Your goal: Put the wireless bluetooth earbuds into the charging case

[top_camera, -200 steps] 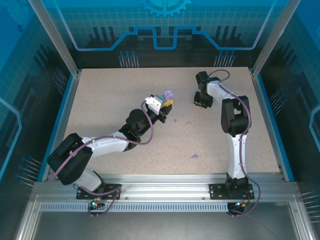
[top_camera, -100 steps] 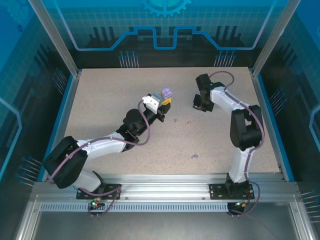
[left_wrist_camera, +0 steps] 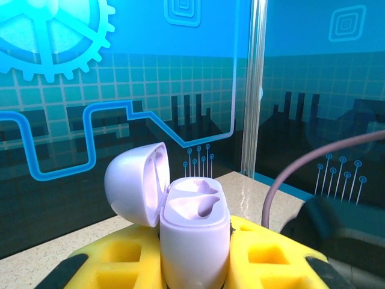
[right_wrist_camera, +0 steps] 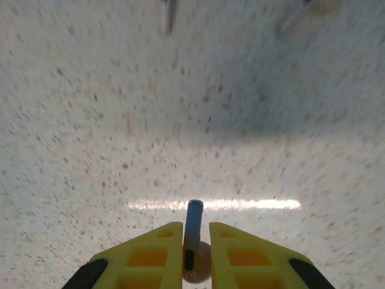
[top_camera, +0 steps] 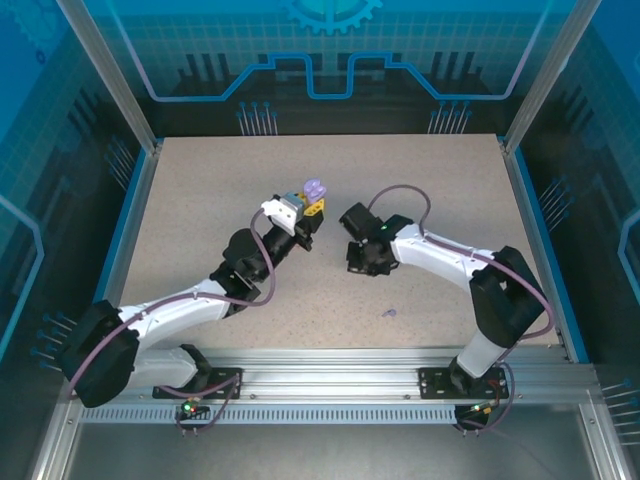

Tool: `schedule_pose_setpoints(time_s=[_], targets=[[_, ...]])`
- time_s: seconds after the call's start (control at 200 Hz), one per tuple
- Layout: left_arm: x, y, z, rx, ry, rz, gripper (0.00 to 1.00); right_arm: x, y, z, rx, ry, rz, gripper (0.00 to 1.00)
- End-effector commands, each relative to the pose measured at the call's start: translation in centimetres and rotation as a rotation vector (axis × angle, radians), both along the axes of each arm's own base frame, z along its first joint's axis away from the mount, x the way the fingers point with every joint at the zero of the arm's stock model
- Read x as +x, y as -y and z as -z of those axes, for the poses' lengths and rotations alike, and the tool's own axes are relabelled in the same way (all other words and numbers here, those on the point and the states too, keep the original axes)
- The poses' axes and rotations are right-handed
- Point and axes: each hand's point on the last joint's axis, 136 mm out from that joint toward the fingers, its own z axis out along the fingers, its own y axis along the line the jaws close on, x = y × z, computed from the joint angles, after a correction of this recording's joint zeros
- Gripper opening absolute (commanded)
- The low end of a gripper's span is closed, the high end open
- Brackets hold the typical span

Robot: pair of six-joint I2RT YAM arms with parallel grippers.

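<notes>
The lilac charging case (left_wrist_camera: 195, 235) stands upright between the yellow fingers (left_wrist_camera: 274, 256) of my left gripper (left_wrist_camera: 195, 268), which is shut on it. Its lid (left_wrist_camera: 135, 183) hangs open to the left and both sockets look empty. Seen from above, the case (top_camera: 316, 188) is held up over the middle of the table by the left gripper (top_camera: 306, 206). My right gripper (right_wrist_camera: 195, 232) is shut on one earbud (right_wrist_camera: 193, 214), stem pointing forward, pale bulb between the pads. That gripper (top_camera: 358, 262) hovers low, right of the case. A lilac earbud (top_camera: 388, 313) lies loose on the table.
The speckled table (top_camera: 200, 220) is bordered by blue rails and glass walls on three sides. The right arm's forearm (top_camera: 440, 258) stretches across the table's right half. Two small blurred items (right_wrist_camera: 167, 18) lie on the table ahead of the right gripper.
The right arm has swung from the back right down to the table's middle, close to the left gripper. The left arm has shifted the case a little left and up.
</notes>
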Motion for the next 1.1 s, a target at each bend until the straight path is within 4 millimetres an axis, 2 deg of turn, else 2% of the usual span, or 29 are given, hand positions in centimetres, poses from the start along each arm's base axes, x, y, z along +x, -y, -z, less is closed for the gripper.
schedule_pose_setpoints(time_s=[0.0, 0.245, 0.465, 0.495, 0.58, 0.65, 0.76, 0.885, 1.015, 1.095], targets=[[-0.4, -1.1, -0.3, -0.016, -0.002, -0.026, 0.00, -1.7, -1.2, 1.7, -0.021, -0.040, 0.051, 0.15], [-0.8, -1.5, -0.4, -0.024, -0.003, -0.024, 0.00, -4.0, -1.2, 4.9, -0.067, -0.122, 0.063, 0.19], [-0.7, -1.3, -0.3, -0.027, -0.005, -0.018, 0.00, -4.7, -1.6, 6.2, -0.077, -0.163, 0.048, 0.23], [-0.7, -1.3, -0.4, -0.030, -0.003, -0.018, 0.00, -4.8, -1.7, 6.2, -0.075, -0.165, 0.046, 0.25], [-0.7, -1.3, -0.6, -0.030, 0.001, -0.019, 0.00, -5.1, -1.8, 6.0, -0.073, -0.162, 0.038, 0.42], [-0.7, -1.2, -0.7, -0.029, 0.004, -0.017, 0.00, -5.3, -2.0, 5.9, -0.072, -0.160, 0.031, 0.48], [-0.7, -1.2, -0.9, -0.028, 0.008, -0.017, 0.00, -5.6, -2.6, 5.8, -0.061, -0.162, 0.021, 0.50], [-0.8, -1.4, -1.2, -0.032, 0.013, -0.020, 0.00, -5.8, -4.5, 5.6, -0.009, -0.174, 0.001, 0.49], [-0.8, -1.5, -1.5, -0.033, 0.020, -0.025, 0.00, -5.5, -7.4, 4.4, 0.060, -0.164, -0.034, 0.49], [-0.8, -1.6, -1.6, -0.032, 0.023, -0.029, 0.00, -5.1, -8.4, 3.2, 0.078, -0.136, -0.051, 0.48]])
